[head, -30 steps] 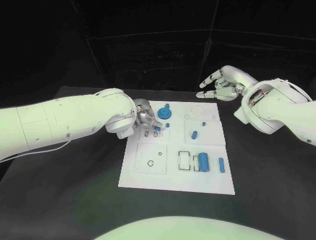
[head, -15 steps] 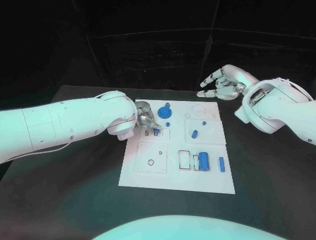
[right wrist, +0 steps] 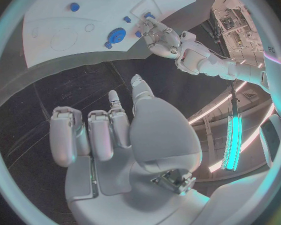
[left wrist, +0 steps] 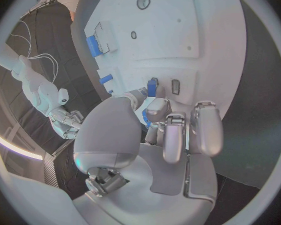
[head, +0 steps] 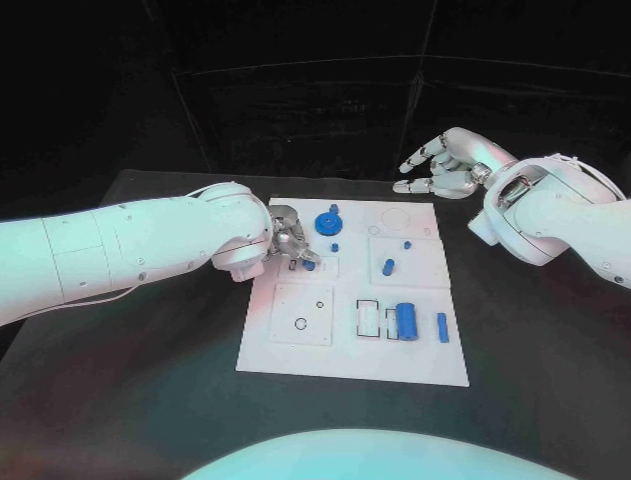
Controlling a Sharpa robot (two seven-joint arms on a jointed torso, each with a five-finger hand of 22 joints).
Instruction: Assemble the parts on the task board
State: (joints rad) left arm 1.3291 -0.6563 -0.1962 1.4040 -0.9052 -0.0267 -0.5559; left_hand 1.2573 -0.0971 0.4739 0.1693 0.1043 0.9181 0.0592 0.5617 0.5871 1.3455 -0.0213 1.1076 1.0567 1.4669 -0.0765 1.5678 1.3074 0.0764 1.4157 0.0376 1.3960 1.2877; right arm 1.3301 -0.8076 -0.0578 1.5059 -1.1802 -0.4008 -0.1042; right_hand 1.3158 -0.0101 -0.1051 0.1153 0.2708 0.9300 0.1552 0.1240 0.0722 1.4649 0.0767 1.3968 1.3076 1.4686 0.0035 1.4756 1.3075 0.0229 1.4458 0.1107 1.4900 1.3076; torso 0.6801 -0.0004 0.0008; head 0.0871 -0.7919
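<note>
Over the last second the left robot hand (head: pixel 292 243), pinching a small blue peg (left wrist: pixel 152 87), has barely shifted above the white task board (head: pixel 315 345), so insertion seems unfinished, while the right robot hand (head: pixel 448 165) stays loosely spread and empty beyond the board's far edge.

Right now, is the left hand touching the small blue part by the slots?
Touching. In the left wrist view the left hand pinches the small blue part between its fingers, against the task board.

The task board (head: pixel 347 345) lies mid-table (head: pixel 142 400). The left hand (head: pixel 289 240) sits over its far left part (beside a round part (head: pixel 328 222)). The right hand (head: pixel 445 170) hangs beyond its far right corner.
</note>
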